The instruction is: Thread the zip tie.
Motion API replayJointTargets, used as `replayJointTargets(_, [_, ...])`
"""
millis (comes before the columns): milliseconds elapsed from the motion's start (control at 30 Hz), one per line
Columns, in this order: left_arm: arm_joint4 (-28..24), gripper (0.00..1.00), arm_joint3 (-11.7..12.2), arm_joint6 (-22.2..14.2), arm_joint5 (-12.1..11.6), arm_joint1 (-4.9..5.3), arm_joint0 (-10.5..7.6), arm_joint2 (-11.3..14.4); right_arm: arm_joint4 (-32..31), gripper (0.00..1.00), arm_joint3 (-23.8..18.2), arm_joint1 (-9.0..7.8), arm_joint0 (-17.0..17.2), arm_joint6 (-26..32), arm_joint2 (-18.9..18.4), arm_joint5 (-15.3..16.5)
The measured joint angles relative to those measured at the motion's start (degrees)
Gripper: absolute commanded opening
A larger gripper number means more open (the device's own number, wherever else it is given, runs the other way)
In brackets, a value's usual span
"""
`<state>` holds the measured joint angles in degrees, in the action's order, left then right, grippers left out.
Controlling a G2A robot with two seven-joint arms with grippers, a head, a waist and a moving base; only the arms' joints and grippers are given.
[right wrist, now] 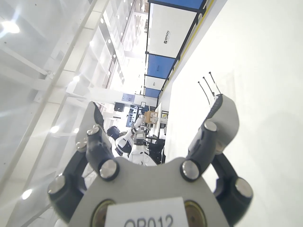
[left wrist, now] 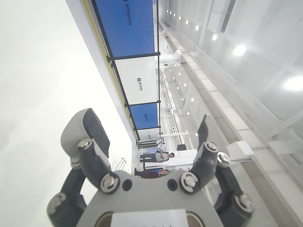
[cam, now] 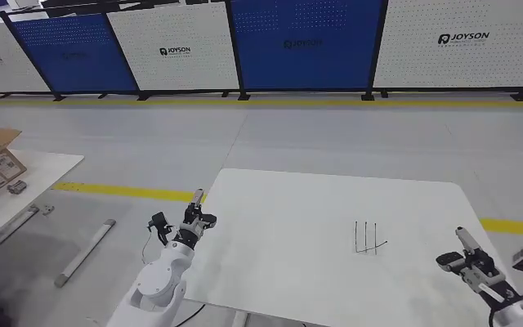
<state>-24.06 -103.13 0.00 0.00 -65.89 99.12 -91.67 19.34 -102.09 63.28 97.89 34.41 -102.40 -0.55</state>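
Observation:
Four thin black zip ties point(cam: 368, 237) lie on the white table point(cam: 310, 212), right of its middle, three side by side and one slanting across their near ends; they also show in the right wrist view as zip ties point(right wrist: 208, 85) and far off in the left wrist view as zip ties point(left wrist: 121, 163). My left gripper point(cam: 196, 204) hovers at the table's left edge, far from them, open with nothing between its fingers point(left wrist: 94, 128). My right gripper point(cam: 466, 243) sits at the table's right front corner, a short way right of the ties, open and empty; one finger point(right wrist: 221, 109) points toward them.
A second white table point(cam: 33, 176) with a cardboard box point(cam: 8, 151) stands at the far left. A grey bar point(cam: 84, 252) lies on the floor beside the left arm. Blue and white partition panels point(cam: 302, 41) line the far side beyond a yellow floor line.

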Motion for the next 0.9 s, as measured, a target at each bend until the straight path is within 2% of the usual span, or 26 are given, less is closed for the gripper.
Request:
replayJointTargets(333, [0.00,1.00,0.00,0.00,0.00,0.00,0.00,0.00,0.02,1.00,-0.02,-0.01,-0.01,-0.04,0.02,0.01])
replayJointTargets(400, [0.00,1.00,0.00,0.00,0.00,0.00,0.00,0.00,0.44,1.00,0.70,-0.54,-1.43,1.89,-0.07,-0.17])
replayJointTargets(433, [0.00,1.00,0.00,0.00,0.00,0.00,0.00,0.00,0.82,1.00,1.90,-0.91,-2.62,4.29,-0.90,-0.28])
replayJointTargets(500, [0.00,1.00,0.00,0.00,0.00,0.00,0.00,0.00,1.13,1.00,4.89,-1.69,-5.50,13.33,-2.93,-0.57])
replayJointTargets(600, [0.00,1.00,0.00,0.00,0.00,0.00,0.00,0.00,-1.54,1.00,7.90,-2.67,-9.75,25.09,-3.40,-1.84])
replayJointTargets(733, [0.00,1.00,0.00,0.00,0.00,0.00,0.00,0.00,-6.43,1.00,11.75,-3.86,-16.14,35.09,-1.29,-3.49])
replayJointTargets(900, [0.00,1.00,0.00,0.00,0.00,0.00,0.00,0.00,-12.03,1.00,17.57,-5.08,-24.38,45.22,3.68,-4.19])
